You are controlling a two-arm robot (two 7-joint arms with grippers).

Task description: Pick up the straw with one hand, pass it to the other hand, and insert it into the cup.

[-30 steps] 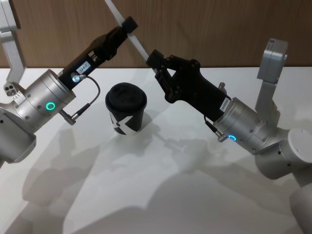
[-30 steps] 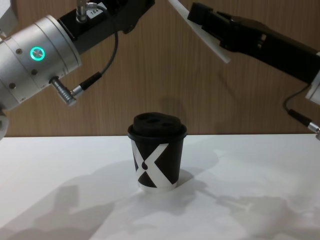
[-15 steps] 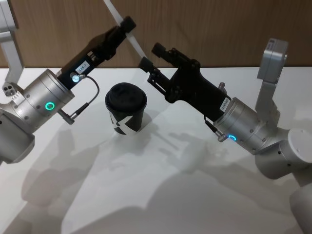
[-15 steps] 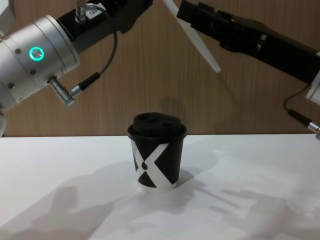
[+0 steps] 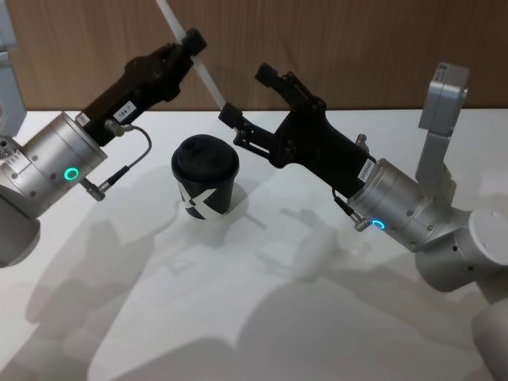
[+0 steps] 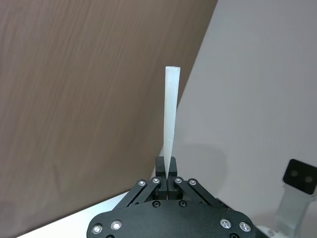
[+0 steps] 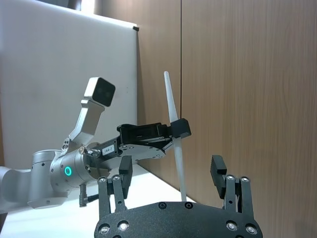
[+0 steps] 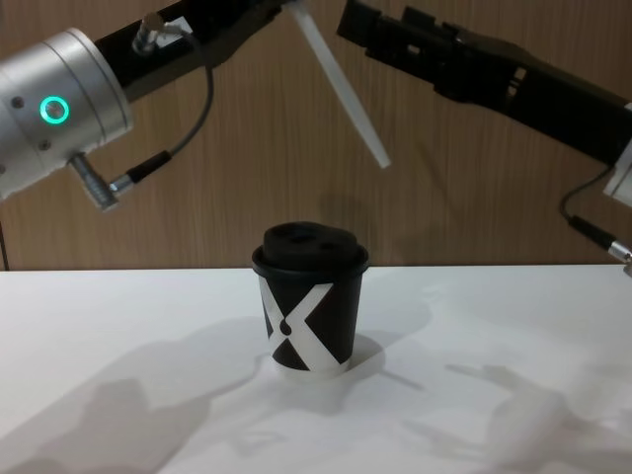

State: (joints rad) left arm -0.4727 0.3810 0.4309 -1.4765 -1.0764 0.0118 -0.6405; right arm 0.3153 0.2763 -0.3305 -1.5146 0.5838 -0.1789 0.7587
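The straw point(image 5: 208, 79) is in the air over your white desk point(image 5: 262, 317), in front of a wood-panelled wall point(image 5: 357, 48). On the left, your left gripper point(image 5: 190, 41) has its fingers pinched on the straw's upper part, and the straw slants down to the right. In the middle the cup point(image 5: 205, 181) stands upright, lid on, with bare desk all around it. On the right, your right gripper point(image 5: 248, 95) has its fingers spread either side of the straw's lower part, a gap on each side. The straw is thin, straight and translucent white. Its lower tip is higher than the lid and apart from it.
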